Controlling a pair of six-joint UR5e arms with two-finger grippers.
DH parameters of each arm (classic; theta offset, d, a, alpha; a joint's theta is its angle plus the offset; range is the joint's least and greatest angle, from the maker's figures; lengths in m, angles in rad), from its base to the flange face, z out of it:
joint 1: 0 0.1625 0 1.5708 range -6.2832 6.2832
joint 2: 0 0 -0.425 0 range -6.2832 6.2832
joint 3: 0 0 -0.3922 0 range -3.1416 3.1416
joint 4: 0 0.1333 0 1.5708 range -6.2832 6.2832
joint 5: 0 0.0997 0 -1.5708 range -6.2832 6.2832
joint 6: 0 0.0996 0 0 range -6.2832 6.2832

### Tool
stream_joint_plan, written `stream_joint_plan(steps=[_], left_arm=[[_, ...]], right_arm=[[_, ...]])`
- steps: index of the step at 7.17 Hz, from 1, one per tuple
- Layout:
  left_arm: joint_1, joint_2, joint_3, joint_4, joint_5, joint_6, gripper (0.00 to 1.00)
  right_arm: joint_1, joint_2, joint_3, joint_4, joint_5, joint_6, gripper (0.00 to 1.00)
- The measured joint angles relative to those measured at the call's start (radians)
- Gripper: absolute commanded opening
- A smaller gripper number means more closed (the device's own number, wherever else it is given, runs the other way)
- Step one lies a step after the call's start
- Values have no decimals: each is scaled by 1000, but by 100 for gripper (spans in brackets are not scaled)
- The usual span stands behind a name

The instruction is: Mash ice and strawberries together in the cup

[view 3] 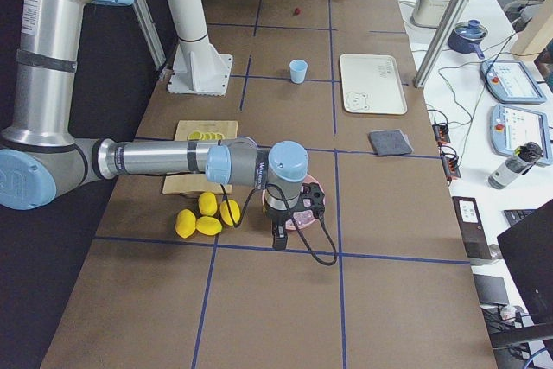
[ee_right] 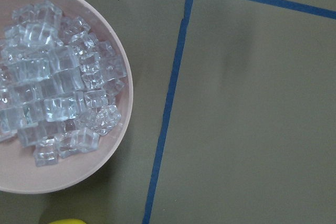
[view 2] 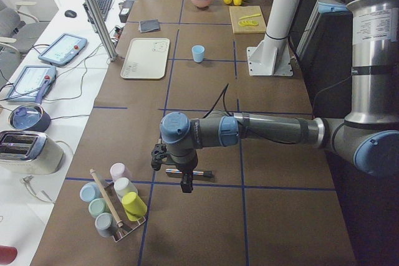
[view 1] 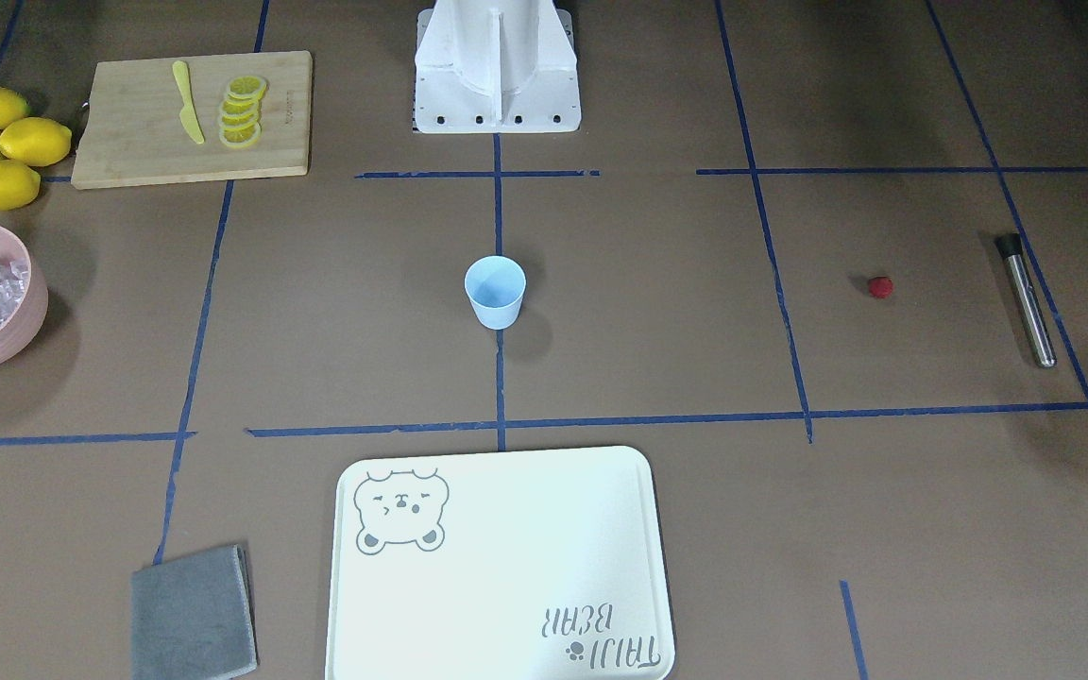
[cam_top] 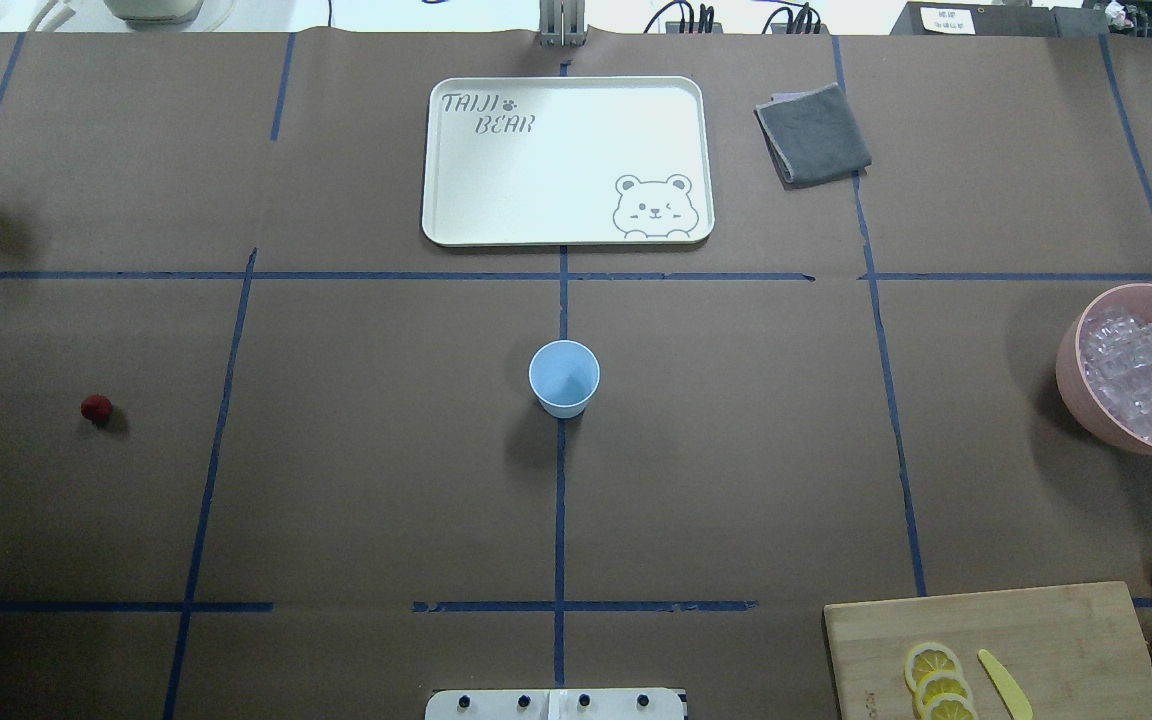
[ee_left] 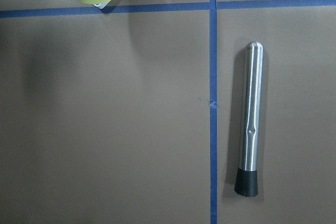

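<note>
The cup (cam_top: 564,378) stands in the middle of the bench (cam_top: 356,470). Ice (cam_top: 1146,375) fills a pink bowl (cam_top: 1070,385) at the right edge; the strawberry (cam_top: 96,408) lies near the left edge. For the left gripper (view 2: 186,186) and the right gripper (view 3: 278,239), I cannot tell if they are open or closed.

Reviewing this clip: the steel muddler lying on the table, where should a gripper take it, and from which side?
Probably mid-shaft on the muddler, coming straight down, jaws closing across its narrow width. It lies flat, a slim smooth cylinder with bare table on both sides; the black head should stay free for mashing.
</note>
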Motion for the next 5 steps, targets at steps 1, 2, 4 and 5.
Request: stream_joint_plan(steps=[1, 2, 4, 5], left_arm=[[0, 0, -2, 0, 1, -1, 100], [1, -1, -3, 1, 2, -1, 100], [1, -1, -5, 1, 2, -2, 100], [1, -1, -6, 1, 3, -2, 100]], right_arm=[[0, -2, 1, -1, 1, 0, 100], [0, -3, 2, -1, 2, 0, 100], [-3, -4, 4, 1, 2, 1, 100], [-14, -4, 8, 3, 2, 1, 100]])
